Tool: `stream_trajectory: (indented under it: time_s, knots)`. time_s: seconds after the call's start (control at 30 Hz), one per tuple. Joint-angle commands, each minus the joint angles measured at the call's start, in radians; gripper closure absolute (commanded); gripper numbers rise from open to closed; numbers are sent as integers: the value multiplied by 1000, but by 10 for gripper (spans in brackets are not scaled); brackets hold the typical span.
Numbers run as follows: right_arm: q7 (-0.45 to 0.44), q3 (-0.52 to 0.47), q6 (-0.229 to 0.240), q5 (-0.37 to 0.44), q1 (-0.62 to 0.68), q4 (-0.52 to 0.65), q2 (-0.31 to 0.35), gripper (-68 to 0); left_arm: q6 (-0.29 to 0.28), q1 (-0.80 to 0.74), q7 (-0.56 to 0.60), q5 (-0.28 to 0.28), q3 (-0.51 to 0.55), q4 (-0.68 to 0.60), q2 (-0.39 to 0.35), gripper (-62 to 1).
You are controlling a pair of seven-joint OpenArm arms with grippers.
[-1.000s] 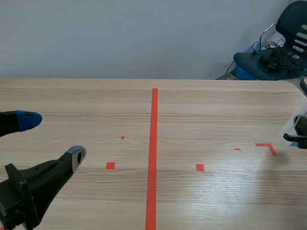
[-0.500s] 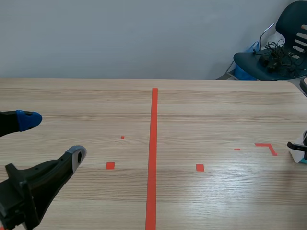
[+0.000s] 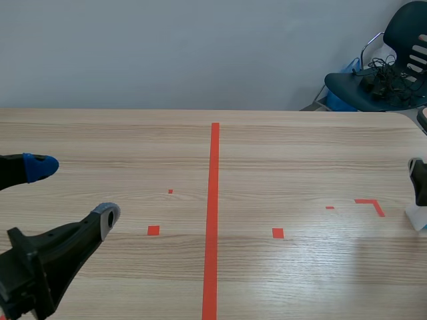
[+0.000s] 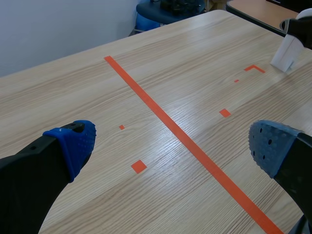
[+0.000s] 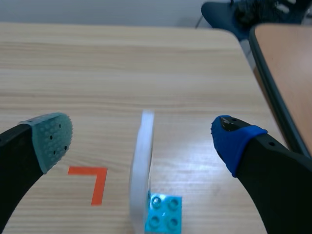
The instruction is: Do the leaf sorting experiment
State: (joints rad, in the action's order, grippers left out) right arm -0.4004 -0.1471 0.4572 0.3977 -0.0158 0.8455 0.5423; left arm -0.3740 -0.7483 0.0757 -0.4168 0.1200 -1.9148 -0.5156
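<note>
In the scene view the left gripper sits at the lower left over the table, its fingers spread wide with nothing between them. At the right edge a black part of the right arm stands just above a small white panel, beside the orange corner mark. A long tape line runs up the middle, and a chair stands in the upper right, beyond the table. We see no leaf anywhere. In the left wrist view the left gripper is again wide and empty, the tape line running ahead between its fingers, with the panel far ahead near the table's edge and the other arm just over it. In the right wrist view the right gripper is also wide. The panel stands upright, edge-on, between and a little ahead of its fingers, touched by neither, and its foot meets a small blue studded block; the corner mark lies just beside it. We judge this to be the setting-up stage: the stand is the only task thing in sight and the sorting has not begun. If the panel is to be taken, the next move calls for coming down squarely and closing gently across its flat faces. If it is to stay, the gripper must lift straight away so the thin panel is not tipped.
</note>
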Motion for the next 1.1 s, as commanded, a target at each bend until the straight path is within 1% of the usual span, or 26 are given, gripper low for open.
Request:
stream_trajectory:
  time_s: [0.0, 0.13, 0.2, 0.27, 0.33, 0.4, 0.43, 0.6, 0.67, 0.73, 0.77, 0.87, 1.07]
  knots:
    - [22, -5, 23, 14, -17, 78, 58, -679, -3, 3, 10, -8, 4, -8, 5, -623]
    - [132, -5, 83, 27, -17, 198, 122, -679, -3, 3, 10, -8, 4, -8, 5, -623]
    - [194, -6, 123, 37, -14, 267, 146, -679, -3, 3, 10, -8, 4, -8, 5, -623]
    - [269, -6, 167, 39, -8, 340, 158, -679, -3, 3, 10, -8, 4, -8, 5, -623]
    - [339, -6, 215, 58, 5, 415, 162, -679, -3, 3, 10, -8, 4, -8, 5, -623]
    - [389, -6, 249, 60, 29, 492, 161, -679, -3, 3, 10, -8, 4, -8, 5, -623]
    - [401, -6, 252, 60, 47, 532, 161, -679, -3, 3, 10, -8, 4, -8, 5, -623]
    - [401, -6, 259, 111, 175, 718, 155, -679, -3, 4, 11, -8, 4, -8, 5, -623]
    - [393, -6, 268, 113, 233, 780, 140, -679, -3, 4, 13, -8, 4, -8, 5, -623]
    - [365, -6, 282, 121, 284, 820, 117, -679, -3, 4, 14, -8, 3, -8, 5, -623]
    - [354, -6, 285, 133, 306, 834, 102, -679, -3, 4, 14, -8, 3, -8, 5, -623]
    - [323, -6, 288, 134, 344, 843, 52, -679, -3, 4, 13, -8, 3, -8, 5, -623]
    - [326, -4, 288, 134, 363, 843, -39, -679, -3, 4, 14, -9, 3, -8, 5, -623]
